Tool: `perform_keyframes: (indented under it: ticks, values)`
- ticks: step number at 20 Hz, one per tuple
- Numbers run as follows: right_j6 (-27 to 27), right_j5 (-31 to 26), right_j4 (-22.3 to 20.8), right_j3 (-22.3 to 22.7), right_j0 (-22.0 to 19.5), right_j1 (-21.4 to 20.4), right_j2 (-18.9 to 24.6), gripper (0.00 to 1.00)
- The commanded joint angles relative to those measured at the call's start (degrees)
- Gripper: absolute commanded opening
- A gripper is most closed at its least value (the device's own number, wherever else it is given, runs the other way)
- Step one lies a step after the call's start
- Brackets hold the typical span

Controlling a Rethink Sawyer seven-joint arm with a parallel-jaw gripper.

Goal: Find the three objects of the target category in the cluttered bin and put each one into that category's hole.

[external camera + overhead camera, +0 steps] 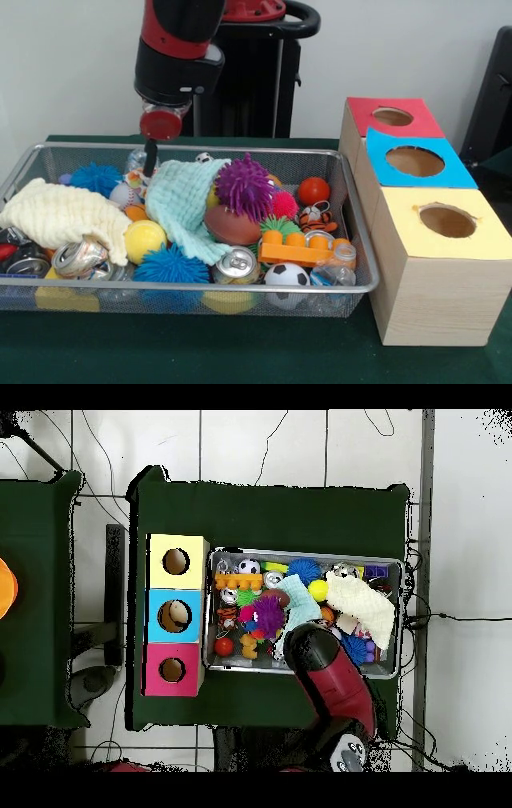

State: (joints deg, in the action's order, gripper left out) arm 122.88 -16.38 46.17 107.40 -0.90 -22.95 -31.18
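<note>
A wire mesh bin [362,240] holds a jumble of balls, cans, cloths and toys. My gripper [150,166] reaches down into the bin's back left part, between a blue spiky ball [96,178] and a pale green cloth [186,204]. It is open and holds nothing. Beside the bin stand three boxes with round holes in their tops: red [392,117], blue [414,162] and yellow [447,221]. In the overhead view the arm [318,656] covers the gripper, and the boxes [174,616] lie left of the bin [300,552].
The bin also holds a cream cloth [60,214], a purple spiky ball [244,186], a brown football [232,226], a red ball [313,190], an orange brick [302,248], a soccer ball [286,276], a yellow ball [145,238] and drink cans [237,266].
</note>
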Motion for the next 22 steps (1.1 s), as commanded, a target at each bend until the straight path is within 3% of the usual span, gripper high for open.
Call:
perform_keyframes:
  ticks: [1,22]
  values:
    - [12.45,-2.23,1.26,-3.14,-2.04,-0.78,6.98,1.00]
    - [12.27,5.89,1.68,0.07,-5.36,-0.34,13.55,1.00]
